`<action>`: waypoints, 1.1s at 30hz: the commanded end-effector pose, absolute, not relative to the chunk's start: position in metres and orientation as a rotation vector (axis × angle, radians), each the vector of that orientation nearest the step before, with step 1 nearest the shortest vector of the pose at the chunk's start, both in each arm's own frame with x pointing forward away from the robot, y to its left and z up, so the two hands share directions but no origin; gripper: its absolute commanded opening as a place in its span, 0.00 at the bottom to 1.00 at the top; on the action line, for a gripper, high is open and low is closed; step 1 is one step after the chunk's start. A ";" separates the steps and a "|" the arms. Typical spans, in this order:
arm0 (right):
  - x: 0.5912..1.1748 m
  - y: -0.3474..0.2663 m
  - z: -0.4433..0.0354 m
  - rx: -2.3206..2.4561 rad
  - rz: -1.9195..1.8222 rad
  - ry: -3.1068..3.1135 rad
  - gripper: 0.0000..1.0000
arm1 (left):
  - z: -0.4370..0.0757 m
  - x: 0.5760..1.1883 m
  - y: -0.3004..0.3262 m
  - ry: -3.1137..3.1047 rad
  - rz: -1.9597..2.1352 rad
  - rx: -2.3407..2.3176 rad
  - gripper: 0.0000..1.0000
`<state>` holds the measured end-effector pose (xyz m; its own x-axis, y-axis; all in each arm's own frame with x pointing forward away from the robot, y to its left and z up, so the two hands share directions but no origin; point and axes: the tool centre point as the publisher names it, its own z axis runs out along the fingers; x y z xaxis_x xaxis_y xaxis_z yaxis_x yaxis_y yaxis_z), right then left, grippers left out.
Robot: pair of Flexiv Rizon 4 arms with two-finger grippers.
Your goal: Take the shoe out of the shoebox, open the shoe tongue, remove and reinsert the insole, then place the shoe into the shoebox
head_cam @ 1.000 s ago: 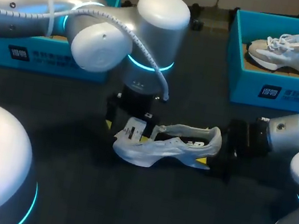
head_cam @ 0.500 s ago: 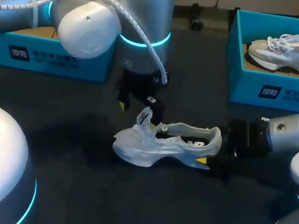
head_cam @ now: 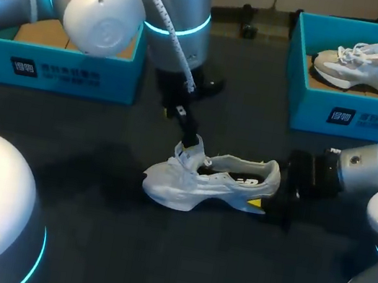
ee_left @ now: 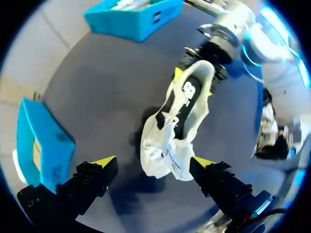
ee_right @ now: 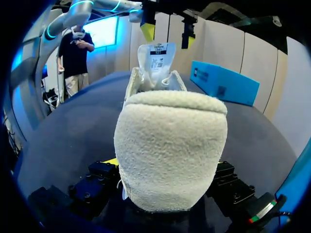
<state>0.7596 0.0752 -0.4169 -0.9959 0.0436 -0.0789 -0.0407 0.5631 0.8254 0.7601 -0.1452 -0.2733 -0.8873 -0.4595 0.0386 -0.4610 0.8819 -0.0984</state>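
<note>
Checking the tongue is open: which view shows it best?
Left wrist view: the whole tongue lies ahead of the open left gripper. Right wrist view hides its base behind the heel of the shoe; head view shows it small.

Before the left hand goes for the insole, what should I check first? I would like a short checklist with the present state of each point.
1. shoe out of its box, standing on the table: ok.
2. right hand shut on the heel from both sides: ok.
3. tongue lifted up: ok.
4. left hand open, above the tongue, touching nothing: ok.
5. insole exposed in the opening: ok.
6. left shoebox empty for the return: cannot tell, the left arm covers its inside.
</note>
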 end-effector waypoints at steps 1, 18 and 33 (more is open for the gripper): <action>0.759 0.075 -0.417 0.004 1.423 2.697 0.00 | -0.267 0.758 -0.160 -3.147 0.198 0.356 0.44; 0.759 0.075 -0.417 0.004 1.423 2.697 0.00 | -0.250 0.748 -0.219 -3.101 0.291 0.073 0.00; 0.759 0.075 -0.417 0.004 1.423 2.697 0.00 | -0.252 0.747 -0.226 -3.081 0.269 0.036 0.00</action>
